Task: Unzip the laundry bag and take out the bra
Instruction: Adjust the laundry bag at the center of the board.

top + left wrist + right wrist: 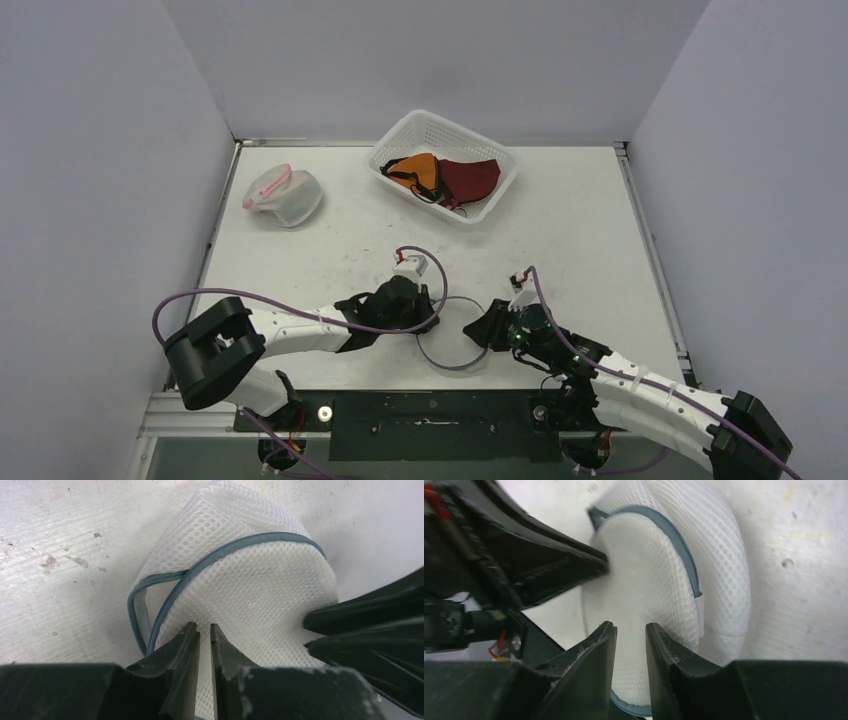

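- The laundry bag [452,335] lies on the table [580,230] on the near side of the basket [398,133], well apart from it, between the two grippers. The bra inside does not show.
- The left gripper [203,626] has narrow jaws with no mesh nipped between them yet.
- The right gripper [630,625] has its jaws part-way apart against the mesh, with no fold visibly caught.
- The zipper [240,544] looks closed along every stretch in view. Its puller is not visible; a small white tab [699,607] beside it may cover it.
- A left pinch is best used as a firm, low anchor.
- The right gripper should probably go for the puller rather than plain mesh.
- The pull should follow the zipper's curve away from the anchor, because the soft mesh is likely to bunch.
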